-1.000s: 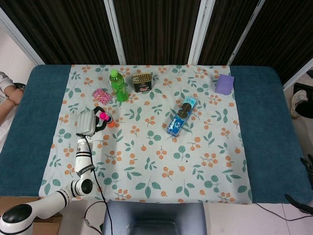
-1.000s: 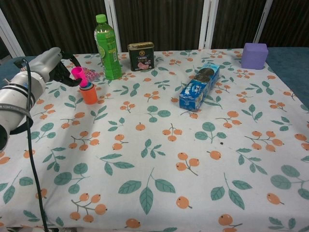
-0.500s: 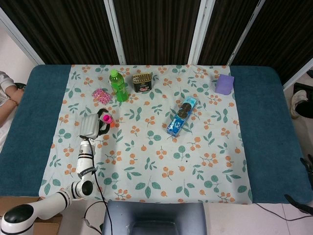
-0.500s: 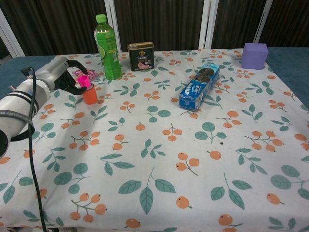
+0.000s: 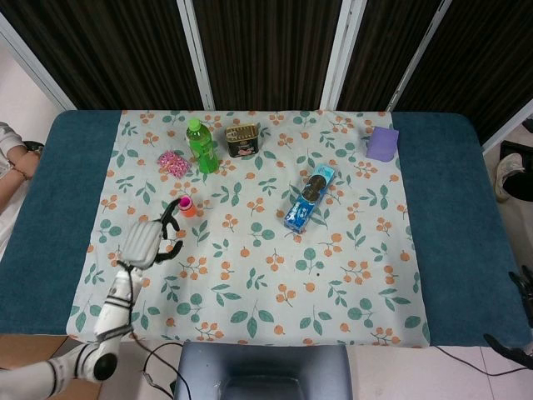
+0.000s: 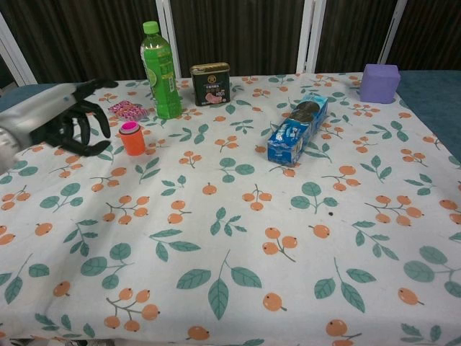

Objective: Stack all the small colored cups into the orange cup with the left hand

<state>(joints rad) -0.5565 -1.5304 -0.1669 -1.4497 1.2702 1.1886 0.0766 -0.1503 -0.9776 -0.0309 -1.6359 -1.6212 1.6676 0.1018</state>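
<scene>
An orange cup stands upright on the floral cloth with a pink cup nested in its mouth. My left hand hovers to the left of the stack and nearer the front, apart from it, fingers spread and holding nothing. The right hand shows only at the right edge of the head view.
A green bottle, a meat tin and a pink packet sit behind the cups. A blue biscuit pack lies mid-table and a purple block stands at the far right.
My left hand let go of the pink cup, which now sits in the orange cup. The hand opened and drew back toward the front left.
</scene>
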